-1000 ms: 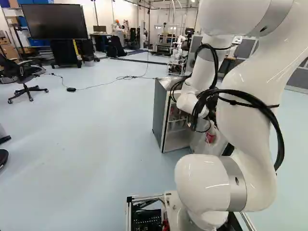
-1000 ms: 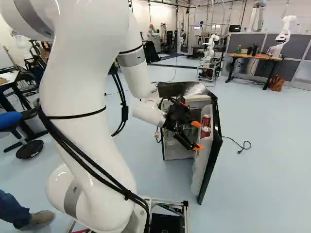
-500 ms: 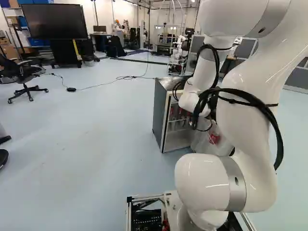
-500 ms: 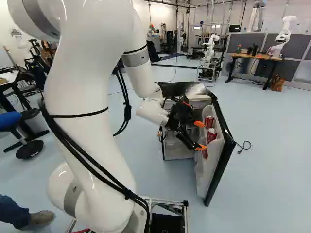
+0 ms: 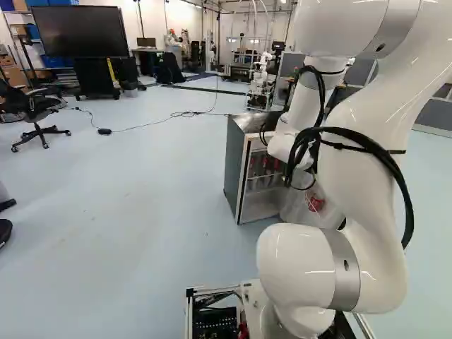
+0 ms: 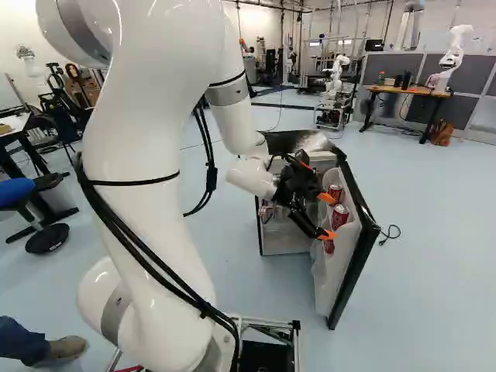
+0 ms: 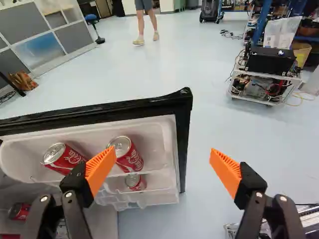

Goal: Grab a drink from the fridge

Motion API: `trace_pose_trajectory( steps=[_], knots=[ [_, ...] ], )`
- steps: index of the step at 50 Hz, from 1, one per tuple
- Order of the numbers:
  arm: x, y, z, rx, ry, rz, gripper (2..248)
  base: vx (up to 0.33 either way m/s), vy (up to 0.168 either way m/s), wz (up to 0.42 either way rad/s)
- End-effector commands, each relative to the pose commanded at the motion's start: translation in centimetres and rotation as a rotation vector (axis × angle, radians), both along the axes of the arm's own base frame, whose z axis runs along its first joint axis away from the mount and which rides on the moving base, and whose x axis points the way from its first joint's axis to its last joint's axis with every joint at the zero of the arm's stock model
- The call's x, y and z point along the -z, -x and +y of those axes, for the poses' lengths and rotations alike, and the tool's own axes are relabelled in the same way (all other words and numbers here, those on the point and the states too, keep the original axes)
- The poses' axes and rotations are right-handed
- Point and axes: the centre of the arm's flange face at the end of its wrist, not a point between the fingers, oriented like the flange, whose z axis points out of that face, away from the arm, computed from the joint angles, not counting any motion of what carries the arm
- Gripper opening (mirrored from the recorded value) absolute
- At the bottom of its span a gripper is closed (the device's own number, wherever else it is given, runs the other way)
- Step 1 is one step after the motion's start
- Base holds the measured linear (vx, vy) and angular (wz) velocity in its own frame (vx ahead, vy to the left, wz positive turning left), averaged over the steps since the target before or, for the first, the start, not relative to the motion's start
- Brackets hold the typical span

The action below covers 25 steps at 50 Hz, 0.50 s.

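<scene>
At the fridge door (image 7: pixel 183 124), pincer (image 7: pixel 163 148) stood released, off-centre to the can (image 7: pixel 130 153); closing there risked knocking it over

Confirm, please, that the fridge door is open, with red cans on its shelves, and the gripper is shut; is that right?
Not quite: the wrist view shows the gripper open. The fridge door is open, with red cans on its shelves.

Room lay between the two upper cans (image 7: pixel 131 157). The shelf's end wall (image 7: pixel 170 144) and black door edge (image 7: pixel 183 139) barred one side.
</scene>
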Motion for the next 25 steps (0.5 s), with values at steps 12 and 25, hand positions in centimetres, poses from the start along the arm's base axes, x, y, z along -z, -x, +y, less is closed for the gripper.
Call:
trace_pose_trajectory(
  steps=[12,25],
  knots=[
    [0.0,-0.4,-1.2,0.025,0.002,-0.008,247,0.000,0.000,0.000],
    [0.0,-0.9,-2.5,0.051,0.005,-0.016,247,0.000,0.000,0.000]
  ],
)
